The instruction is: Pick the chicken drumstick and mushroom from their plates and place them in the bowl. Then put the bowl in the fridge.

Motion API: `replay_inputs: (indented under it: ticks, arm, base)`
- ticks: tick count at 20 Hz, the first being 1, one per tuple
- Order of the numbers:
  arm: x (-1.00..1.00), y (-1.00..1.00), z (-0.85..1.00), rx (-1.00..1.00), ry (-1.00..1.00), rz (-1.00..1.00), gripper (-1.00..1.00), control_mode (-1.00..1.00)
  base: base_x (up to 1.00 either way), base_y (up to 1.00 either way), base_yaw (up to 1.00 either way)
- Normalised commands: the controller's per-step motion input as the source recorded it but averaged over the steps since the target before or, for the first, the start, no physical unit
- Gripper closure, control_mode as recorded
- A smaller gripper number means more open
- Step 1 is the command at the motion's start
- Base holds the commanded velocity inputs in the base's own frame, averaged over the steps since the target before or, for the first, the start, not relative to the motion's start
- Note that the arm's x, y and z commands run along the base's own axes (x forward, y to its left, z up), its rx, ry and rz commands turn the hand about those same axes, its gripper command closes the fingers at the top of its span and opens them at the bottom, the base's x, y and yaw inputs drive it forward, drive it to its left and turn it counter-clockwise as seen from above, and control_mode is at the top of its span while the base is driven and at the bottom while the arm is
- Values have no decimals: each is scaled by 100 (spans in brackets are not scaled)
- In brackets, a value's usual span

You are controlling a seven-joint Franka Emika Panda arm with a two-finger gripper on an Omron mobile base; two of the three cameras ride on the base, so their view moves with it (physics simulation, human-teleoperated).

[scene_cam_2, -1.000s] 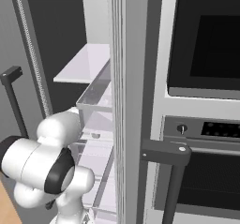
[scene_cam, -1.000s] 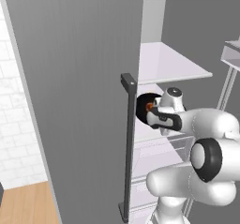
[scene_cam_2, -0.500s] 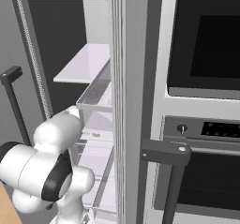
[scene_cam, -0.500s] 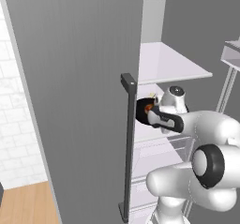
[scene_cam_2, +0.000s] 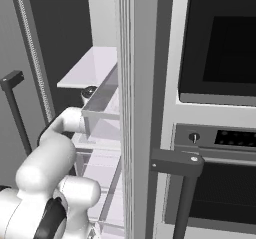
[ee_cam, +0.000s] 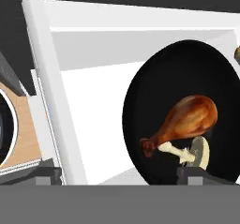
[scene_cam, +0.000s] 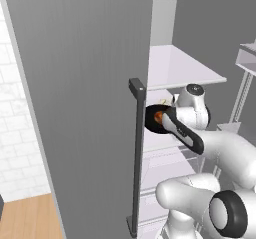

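Note:
The black bowl [ee_cam: 187, 110] lies on a white shelf inside the fridge [scene_cam: 75, 108]. In it are the reddish-brown chicken drumstick [ee_cam: 187, 120] and, by its bone end, the pale mushroom [ee_cam: 200, 152]. My gripper [ee_cam: 119, 176] is open, its fingertips [ee_cam: 196, 173] set wide just before the bowl's near rim, with nothing held. From the left base view the bowl [scene_cam: 153, 119] peeks out past the door's edge, with the gripper [scene_cam: 165, 120] right at it. The plates are out of view.
The open fridge door with its long dark handle [scene_cam: 136, 153] stands close on the arm's left. A white upper shelf [scene_cam: 175, 68] sits above the hand. To the right are a door-bin edge [scene_cam_2: 135, 108] and the black wall oven [scene_cam_2: 220, 43].
The jaws have gone from shut on the bowl's rim to wide open, so the bowl now rests on the shelf. The hand has edged slightly back.

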Motion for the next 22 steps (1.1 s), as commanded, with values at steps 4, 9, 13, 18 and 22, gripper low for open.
replay_inputs:
  ticks: [4, 9, 13, 18, 22]
  arm:
    - [-37, 0, 40, 14, 2, -25, -100, -100]
    - [-58, 0, 17, 15, -1, -29, -100, -100]
    - [-33, 0, 62, 16, -7, -36, -100, -100]
    - [-70, 0, 58, 20, -6, -36, -100, -100]
    - [-76, 0, 63, 23, -6, -35, -100, -100]
  base:
    - [0, 0, 0]
    - [0, 0, 0]
    - [0, 0, 0]
    - [0, 0, 0]
    - [0, 0, 0]
